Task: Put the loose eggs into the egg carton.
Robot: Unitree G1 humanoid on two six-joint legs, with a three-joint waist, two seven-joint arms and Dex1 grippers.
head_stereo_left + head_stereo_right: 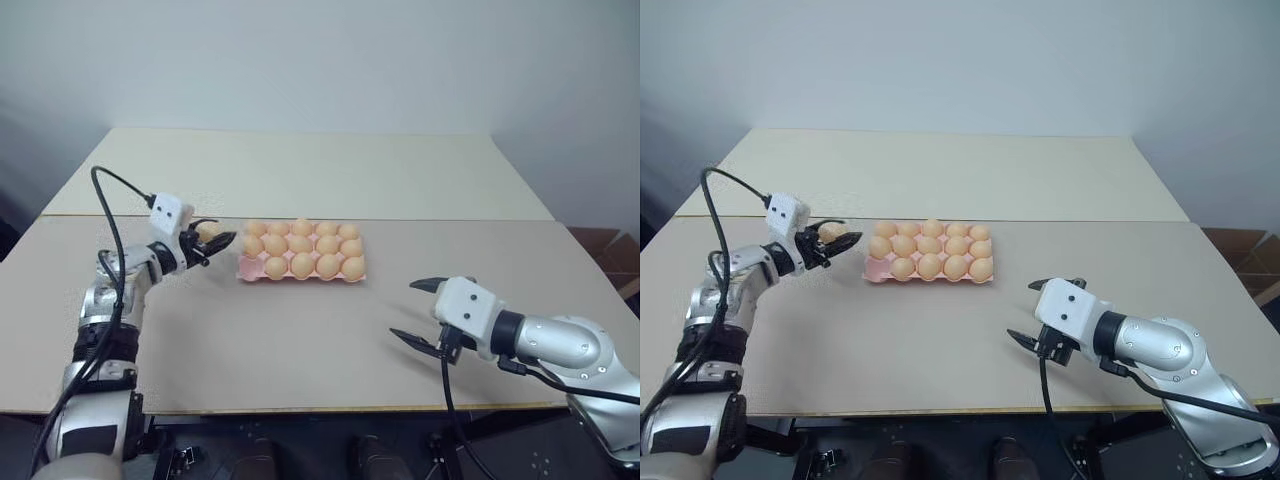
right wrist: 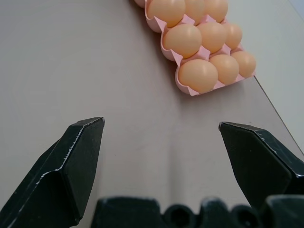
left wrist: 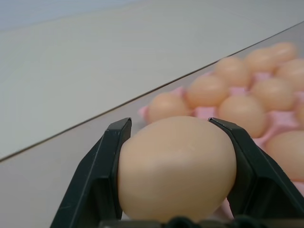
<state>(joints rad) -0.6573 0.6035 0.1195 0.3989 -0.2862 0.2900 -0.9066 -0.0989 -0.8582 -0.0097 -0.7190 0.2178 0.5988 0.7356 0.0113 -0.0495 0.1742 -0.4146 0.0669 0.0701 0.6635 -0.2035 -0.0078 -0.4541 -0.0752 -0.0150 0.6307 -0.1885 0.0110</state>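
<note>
A pink egg carton (image 1: 246,268) lies in the middle of the table with pale orange eggs in nearly all its cups; the near-left corner cup looks bare. Just left of it, lifted off the table, my left gripper (image 1: 210,239) is shut on one loose egg (image 3: 176,168), which sits between the two black fingers (image 3: 101,178). The carton's eggs (image 3: 206,90) lie right behind it in the left wrist view. My right gripper (image 1: 420,310) hovers open near the table's front right, well short of the carton (image 2: 183,89), with nothing between its fingers.
The tan table (image 1: 300,340) has a front edge (image 1: 330,408) close below the right gripper. A second, paler table (image 1: 300,170) adjoins it at the back. A brown box (image 1: 610,255) stands off the far right side.
</note>
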